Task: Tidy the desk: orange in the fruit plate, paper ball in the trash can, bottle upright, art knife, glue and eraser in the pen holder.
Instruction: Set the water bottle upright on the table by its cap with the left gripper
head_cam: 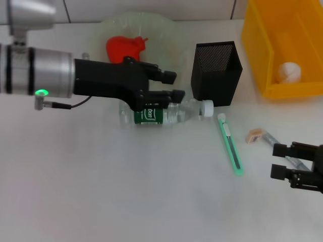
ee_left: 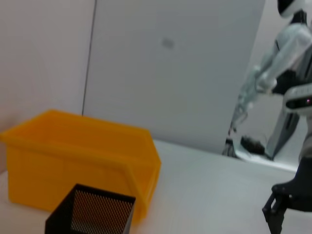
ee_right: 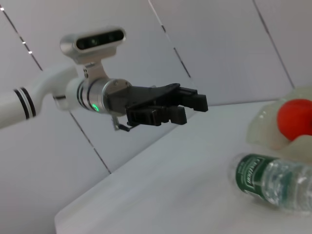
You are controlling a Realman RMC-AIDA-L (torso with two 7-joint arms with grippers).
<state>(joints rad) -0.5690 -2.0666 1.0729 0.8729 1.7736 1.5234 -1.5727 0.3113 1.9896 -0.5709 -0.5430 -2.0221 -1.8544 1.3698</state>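
Left hand slightly open above lying bottle (not touching); right hand unclenched, idle.

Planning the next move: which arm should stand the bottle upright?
Left. The left gripper hangs open directly above the lying bottle, while the right gripper sits far off, beside the art knife.

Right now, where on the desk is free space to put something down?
The near half of the desk is bare, in front of the lying bottle and left of the green art knife. It is crowded around the pen holder, between knife and right gripper, and under the left gripper.
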